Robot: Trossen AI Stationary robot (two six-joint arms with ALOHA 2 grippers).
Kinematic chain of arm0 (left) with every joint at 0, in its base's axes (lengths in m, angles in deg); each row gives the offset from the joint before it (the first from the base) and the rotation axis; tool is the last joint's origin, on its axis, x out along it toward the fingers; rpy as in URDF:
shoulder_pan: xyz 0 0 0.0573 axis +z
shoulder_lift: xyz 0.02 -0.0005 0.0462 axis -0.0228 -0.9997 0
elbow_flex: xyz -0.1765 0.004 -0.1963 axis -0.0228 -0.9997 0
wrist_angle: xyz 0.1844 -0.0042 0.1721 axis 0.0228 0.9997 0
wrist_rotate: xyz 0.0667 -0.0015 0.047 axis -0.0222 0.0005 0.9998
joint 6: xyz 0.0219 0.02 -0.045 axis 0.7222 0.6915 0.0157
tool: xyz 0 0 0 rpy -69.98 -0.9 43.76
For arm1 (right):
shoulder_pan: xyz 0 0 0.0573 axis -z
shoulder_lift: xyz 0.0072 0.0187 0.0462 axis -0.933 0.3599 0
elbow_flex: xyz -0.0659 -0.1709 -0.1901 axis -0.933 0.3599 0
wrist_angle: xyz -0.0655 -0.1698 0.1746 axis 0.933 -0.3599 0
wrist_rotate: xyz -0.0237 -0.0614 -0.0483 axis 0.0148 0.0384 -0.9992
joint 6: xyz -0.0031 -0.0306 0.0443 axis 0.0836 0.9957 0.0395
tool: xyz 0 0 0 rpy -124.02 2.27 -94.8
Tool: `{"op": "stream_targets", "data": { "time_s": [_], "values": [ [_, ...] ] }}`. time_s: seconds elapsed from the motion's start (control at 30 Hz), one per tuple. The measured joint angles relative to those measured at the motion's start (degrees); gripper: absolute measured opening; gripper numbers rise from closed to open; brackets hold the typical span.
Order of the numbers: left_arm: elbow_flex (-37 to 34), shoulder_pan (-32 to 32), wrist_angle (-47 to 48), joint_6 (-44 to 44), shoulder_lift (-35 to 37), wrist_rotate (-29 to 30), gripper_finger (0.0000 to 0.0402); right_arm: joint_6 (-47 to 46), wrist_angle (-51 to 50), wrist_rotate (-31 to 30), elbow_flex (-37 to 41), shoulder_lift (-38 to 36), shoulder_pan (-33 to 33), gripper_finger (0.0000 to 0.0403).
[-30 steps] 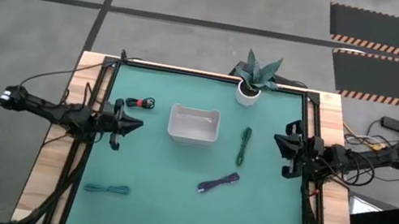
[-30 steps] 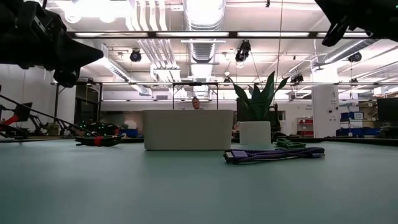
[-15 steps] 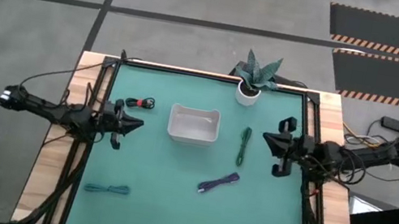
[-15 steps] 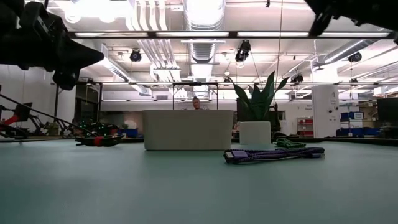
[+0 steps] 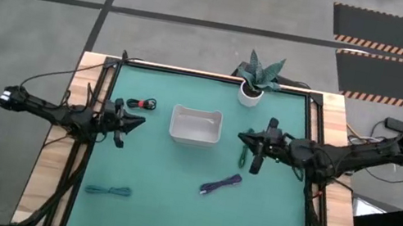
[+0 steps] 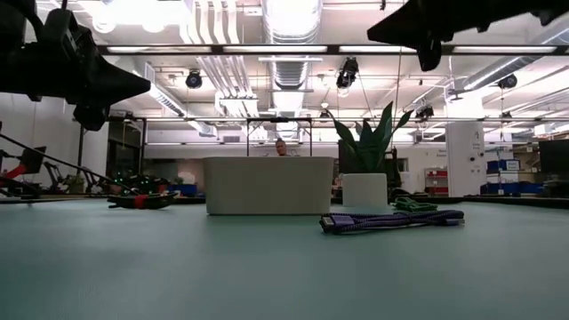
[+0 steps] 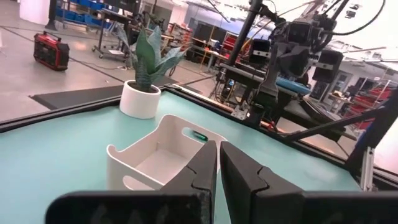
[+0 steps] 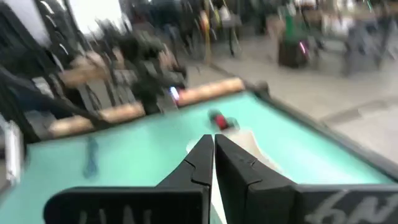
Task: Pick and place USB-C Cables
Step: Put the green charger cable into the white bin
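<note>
Dark right gripper [image 5: 249, 151] advanced over green cable [image 5: 247, 140], jaws together; left gripper [image 5: 136, 121] unmoved, jaws together.

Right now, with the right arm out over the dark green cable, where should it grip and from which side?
Grip the dark green cable across the middle of its bundle, coming straight down from above. It lies flat on the mat as a narrow strip running away from the plant, so the fingers should straddle its short width. The right end effector, fingers together, is above it and must open first. The white tray beside it leaves clearance.
</note>
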Motion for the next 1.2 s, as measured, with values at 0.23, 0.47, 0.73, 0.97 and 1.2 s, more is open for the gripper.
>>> {"op": "stream_targets", "data": {
  "time_s": [0.23,0.47,0.73,0.97,1.2],
  "values": [
    [0.00,0.00,-0.21,0.00,0.21,0.11,0.0006,-10.80,-15.89,-0.21,-5.37,1.88,0.00,0.0009],
    [0.00,0.00,0.02,0.00,0.64,0.08,0.0006,-26.57,-30.07,-0.04,-6.92,2.18,-0.02,0.0009],
    [0.00,0.00,0.01,0.00,0.64,0.06,0.0006,-36.46,-36.64,-3.71,-6.99,2.18,0.69,0.0009],
    [0.00,0.00,-0.04,0.02,0.64,0.08,0.0006,-36.46,-36.22,-6.49,-8.65,2.18,0.74,0.0009],
    [0.02,0.00,0.00,0.02,0.64,0.06,0.0006,-36.02,-34.44,-8.25,-9.05,3.39,0.70,0.0009]
  ]
}}
